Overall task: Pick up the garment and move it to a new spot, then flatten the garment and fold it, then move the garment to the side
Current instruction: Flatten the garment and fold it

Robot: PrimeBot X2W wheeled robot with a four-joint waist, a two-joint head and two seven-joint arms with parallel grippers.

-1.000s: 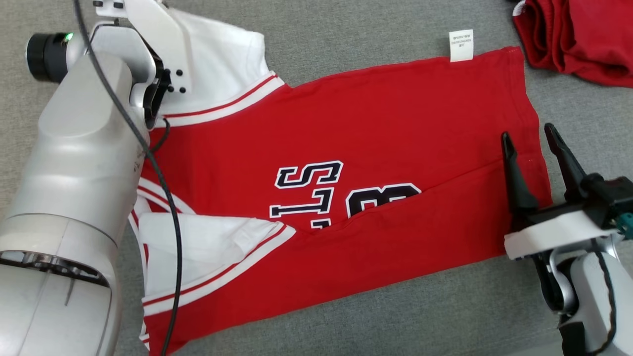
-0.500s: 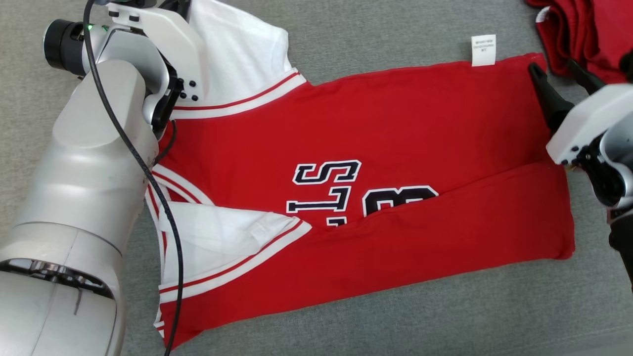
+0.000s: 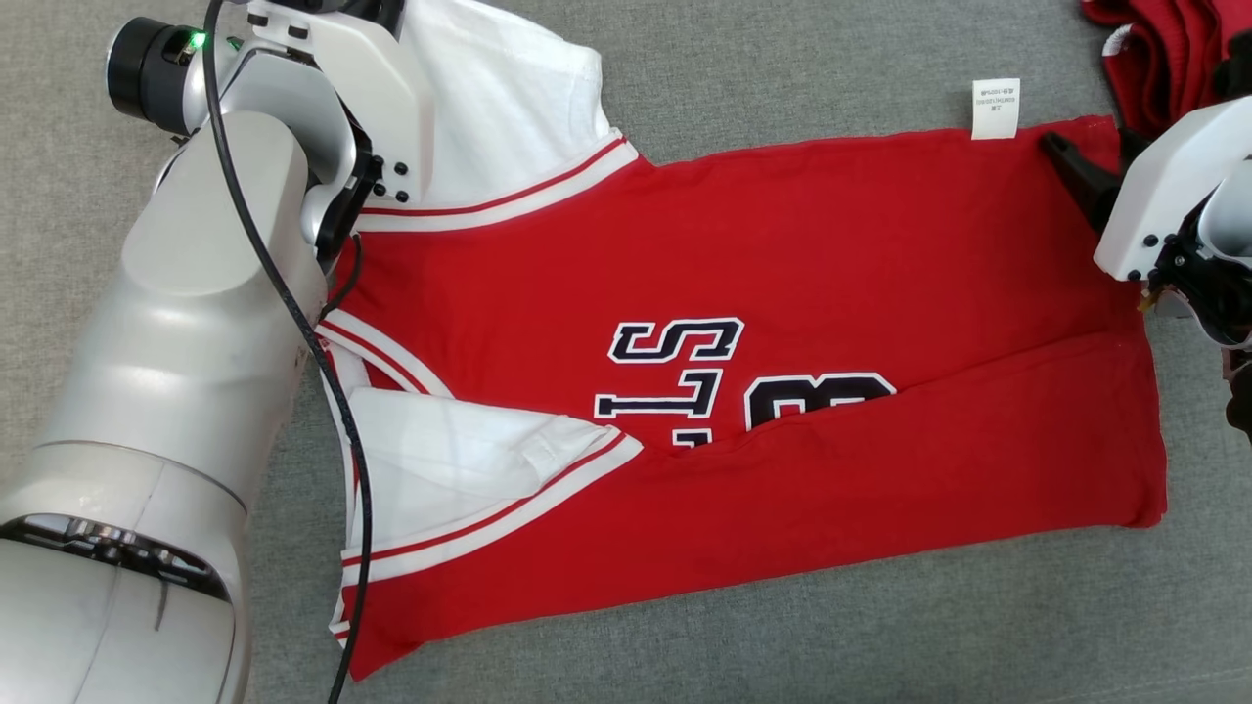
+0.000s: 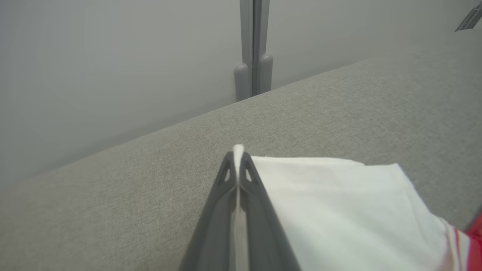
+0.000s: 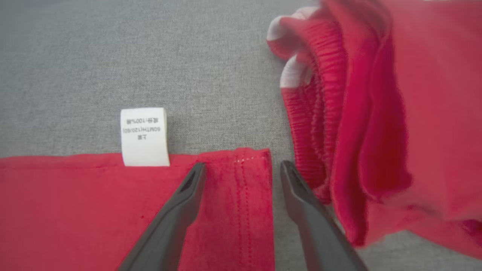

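**A:** The garment [image 3: 782,293] lies spread across the middle of the grey tabletop [image 3: 782,636]. It's red, with the white sleeves to the left and the hem to the right.

**B:** And its near long edge is folded up over the body, hiding the lower part of the black lettering [image 3: 675,381].

**A:** Over at the far left, the left pincer [image 4: 238,158] has its fingers pressed tight together, a sliver of the far white sleeve [image 4: 339,210] nipped between them.

**B:** Now the far right corner. The right pincer [image 5: 243,165] is spread wide and grips nothing. One finger is over the red hem and the other over the bare grey just beside it.

**A:** Whether those tips touch the cloth, I can't tell.

**B:** The white care label [image 5: 145,137] sticks out from the far edge, just left of that pincer.

**A:** And a pile of red clothing [image 5: 376,113] sits bunched just to its right, close to the hem corner but apart from it.
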